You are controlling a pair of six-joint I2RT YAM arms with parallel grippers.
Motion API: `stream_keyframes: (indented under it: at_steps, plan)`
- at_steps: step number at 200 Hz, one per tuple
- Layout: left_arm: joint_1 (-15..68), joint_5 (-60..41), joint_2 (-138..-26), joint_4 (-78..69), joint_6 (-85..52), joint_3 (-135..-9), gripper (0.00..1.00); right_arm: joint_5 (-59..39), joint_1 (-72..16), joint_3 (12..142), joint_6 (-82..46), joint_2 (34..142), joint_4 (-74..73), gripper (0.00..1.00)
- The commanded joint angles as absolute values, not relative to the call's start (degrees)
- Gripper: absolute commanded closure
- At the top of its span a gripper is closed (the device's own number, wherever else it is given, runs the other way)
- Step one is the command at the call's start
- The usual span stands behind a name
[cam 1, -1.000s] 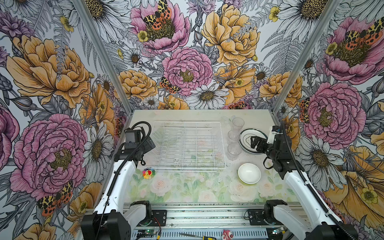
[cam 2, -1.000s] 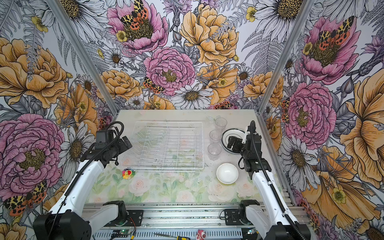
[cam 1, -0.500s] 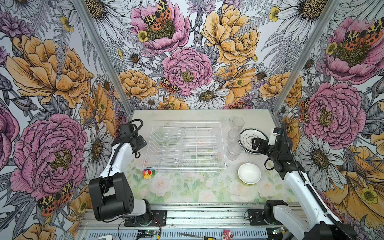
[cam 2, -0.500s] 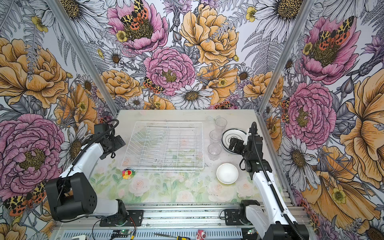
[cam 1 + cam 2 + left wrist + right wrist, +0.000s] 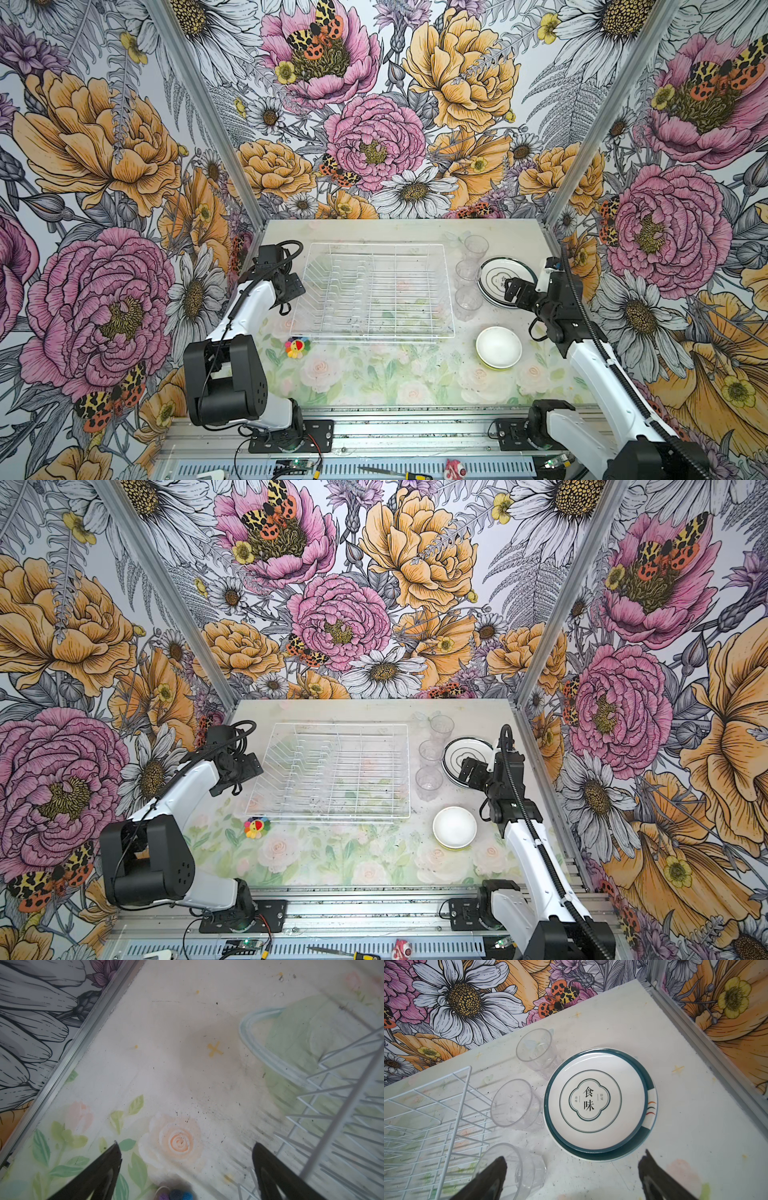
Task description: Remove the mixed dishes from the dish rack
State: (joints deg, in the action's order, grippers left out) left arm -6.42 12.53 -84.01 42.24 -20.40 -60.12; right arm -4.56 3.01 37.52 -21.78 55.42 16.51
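white wire dish rack (image 5: 374, 291), clear plastic cups (image 5: 513, 1103), glossy plates (image 5: 596, 1101)

Dish rack (image 5: 371, 336): white wire, empty, standing level. Just right of it, three clear cups (image 5: 466, 270) upright in a line. Beside them, two dark-rimmed white plates (image 5: 492, 272) stacked flat. Nearer the front, a lime-rimmed, white-inside bowl (image 5: 498, 347), upright.

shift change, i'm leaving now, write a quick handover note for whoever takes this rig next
Left hand: open, empty, beside the dish rack, on its left.
Right hand: open, empty, by the plates.
Things: rack holds nothing; three clear cups in a row to its right, two plates stacked beyond them, green-rimmed bowl nearer the front.
Done: nothing loaded yet.
To do: dishes still look waiting to go in the rack.
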Motion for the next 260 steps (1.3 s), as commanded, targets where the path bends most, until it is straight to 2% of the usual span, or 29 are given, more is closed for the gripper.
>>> stream_keyframes:
  at_steps: [1, 38, 71, 115, 161, 198, 260]
  plan:
    - [-3.48, 13.41, -84.21, 44.43, -19.98, -60.63, 0.01, -3.87, 3.56, 37.00, -21.01, 55.76, 16.37, 0.01]
    - [0.63, 14.84, -85.13, 44.85, -20.65, -60.62, 0.01, -4.63, 4.02, 37.41, -20.90, 56.16, 16.40, 0.00]
    - [0.61, 13.05, -86.00, 44.91, -21.42, -60.89, 0.01, -4.49, 4.22, 37.54, -20.90, 57.10, 16.40, 0.01]
    - [0.65, 17.23, -86.85, 43.69, -23.63, -61.35, 0.01, -3.98, 4.44, 37.97, -20.75, 58.63, 15.51, 0.00]
    - [3.73, 26.92, -85.83, 33.46, -23.95, -56.90, 0.01, -1.69, 4.42, 35.63, -20.61, 57.31, 10.31, 0.00]
    - [3.19, 32.93, -84.96, 27.18, -21.63, -53.00, 0.01, 1.04, 4.42, 32.81, -20.09, 54.94, 7.28, 0.00]
    - [0.15, 28.87, -80.26, 9.93, -16.27, -42.98, 0.01, 1.14, 4.47, 27.11, -19.24, 53.97, -4.84, 0.01]
